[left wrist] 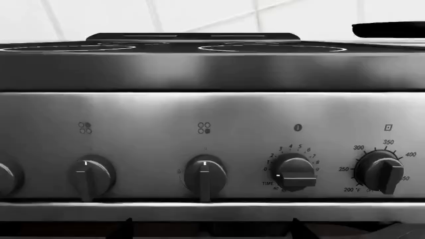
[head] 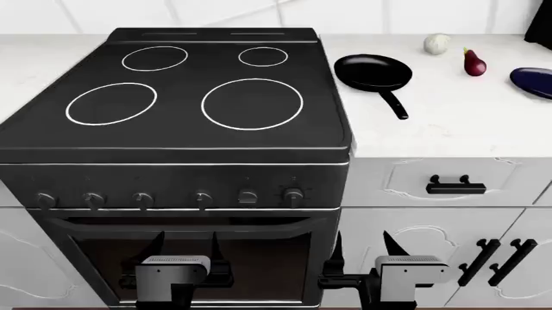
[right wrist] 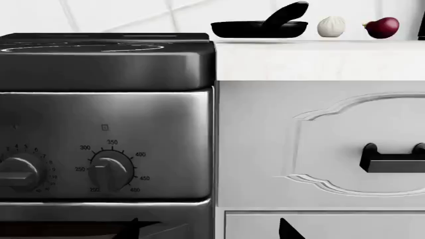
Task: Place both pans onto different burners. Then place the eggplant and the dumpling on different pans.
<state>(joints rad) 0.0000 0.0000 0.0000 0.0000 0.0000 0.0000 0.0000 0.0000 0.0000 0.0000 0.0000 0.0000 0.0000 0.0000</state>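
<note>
Head view: my left claw (head: 185, 248) and right claw (head: 360, 248) hang spread wide and empty before the oven; black pan (head: 373, 71), dumpling (head: 436, 43), eggplant (head: 474, 63) sit on the counter (head: 448, 123).

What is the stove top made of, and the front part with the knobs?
The stove top looks like smooth black glass: flat, glossy, with thin white rings drawn on it. The knob panel looks like brushed steel: grey and streaky, with soft reflections. These are simulator renders, so that's only how they look.

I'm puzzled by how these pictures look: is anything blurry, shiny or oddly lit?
Left wrist view: soft highlights streak the brushed-steel stove front, dial numbers stay legible. Head view: even light, the glossy black frying pan casts little shadow. Right wrist view: the off-white pleated dumpling looks sharp, no blur.
</note>
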